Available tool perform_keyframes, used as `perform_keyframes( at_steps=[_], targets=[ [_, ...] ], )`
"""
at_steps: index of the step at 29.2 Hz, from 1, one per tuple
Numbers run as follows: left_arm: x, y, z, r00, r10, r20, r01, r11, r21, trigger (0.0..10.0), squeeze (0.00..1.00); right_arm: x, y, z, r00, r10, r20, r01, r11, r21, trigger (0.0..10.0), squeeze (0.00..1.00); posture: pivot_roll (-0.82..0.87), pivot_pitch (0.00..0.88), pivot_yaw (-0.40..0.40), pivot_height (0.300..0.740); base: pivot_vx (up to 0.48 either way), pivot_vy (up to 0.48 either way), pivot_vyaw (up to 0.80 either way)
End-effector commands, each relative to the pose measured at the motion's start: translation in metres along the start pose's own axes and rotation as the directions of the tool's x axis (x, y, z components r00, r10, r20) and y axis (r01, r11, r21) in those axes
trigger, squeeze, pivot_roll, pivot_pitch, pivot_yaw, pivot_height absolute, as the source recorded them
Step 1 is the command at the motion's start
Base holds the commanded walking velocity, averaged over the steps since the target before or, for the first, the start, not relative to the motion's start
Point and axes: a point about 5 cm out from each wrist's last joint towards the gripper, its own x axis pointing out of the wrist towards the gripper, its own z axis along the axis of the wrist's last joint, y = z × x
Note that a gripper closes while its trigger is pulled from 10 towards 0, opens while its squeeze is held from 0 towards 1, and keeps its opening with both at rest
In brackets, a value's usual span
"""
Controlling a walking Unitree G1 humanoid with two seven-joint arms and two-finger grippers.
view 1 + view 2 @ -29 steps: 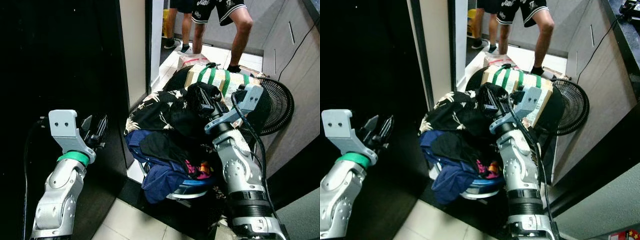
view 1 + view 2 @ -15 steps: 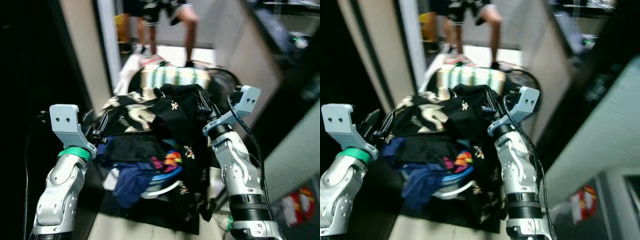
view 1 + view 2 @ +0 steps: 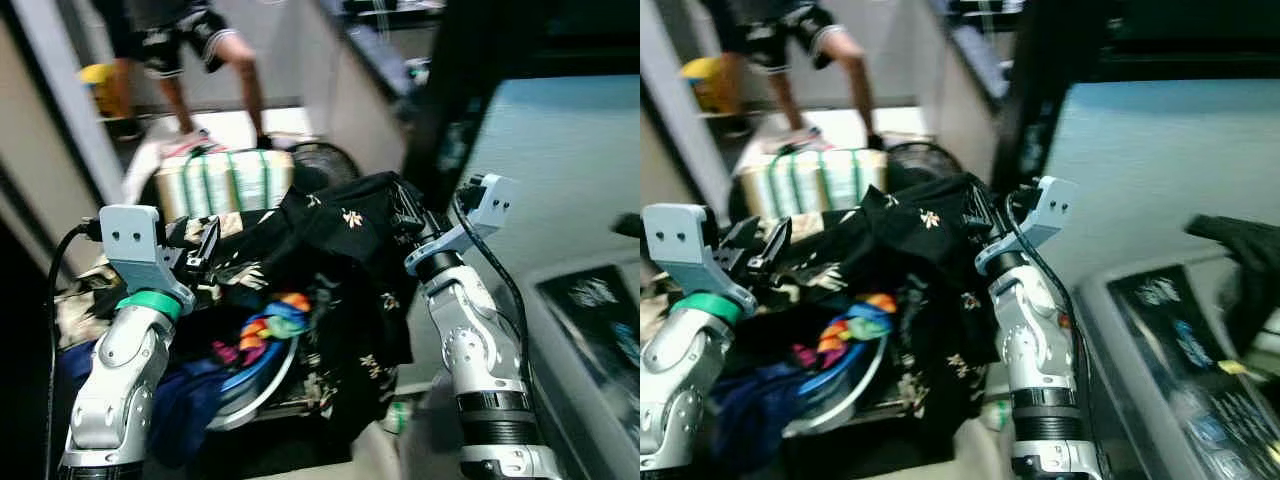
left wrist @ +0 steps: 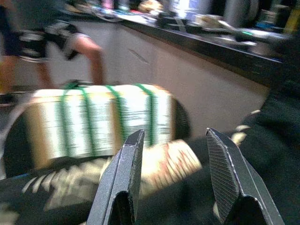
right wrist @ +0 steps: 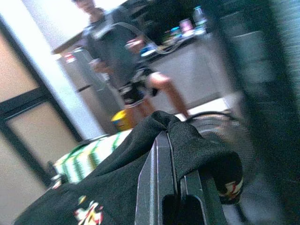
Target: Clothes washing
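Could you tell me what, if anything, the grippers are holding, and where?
The right gripper pinches the black patterned garment by a bunched fold; the left gripper is open, holding nothing.

We find no text we can read; the markings on the dark panel (image 3: 1185,340) are blurred.

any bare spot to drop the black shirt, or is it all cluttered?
Bare: a small patch of pale floor in front of the laundry. Crowded: the heap of mixed laundry between both arms, the green-strapped carton and black fan behind. The right claw grips the black patterned shirt; the left claw is open.
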Motion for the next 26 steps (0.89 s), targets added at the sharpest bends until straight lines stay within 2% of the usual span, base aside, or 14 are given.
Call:
perform_keyframes(
  at_steps=[1,14,26],
  targets=[
    [0.0,0.0,-0.001,1.0,-0.002,-0.014,0.002,1.0,-0.002,10.0,0.0,0.001,-0.002,0.003,1.0,-0.02,0.011,0.02,1.0,0.015,10.0,0.0,0.16,0.006,0.067,0.74,0.0,0.0,-0.8],
    [-0.003,0.0,-0.001,1.0,-0.002,-0.019,0.002,1.0,0.004,10.0,0.0,0.015,0.001,0.02,0.996,-0.018,0.093,0.011,0.997,0.08,10.0,0.0,0.16,0.012,0.063,0.74,0.0,0.0,-0.8],
    [-0.002,0.0,-0.001,1.0,-0.002,-0.019,0.002,1.0,0.001,10.0,0.0,0.016,-0.002,0.025,0.992,-0.031,0.123,0.017,0.993,0.114,10.0,0.0,0.16,0.01,0.062,0.74,0.0,0.0,-0.8]
  ],
)
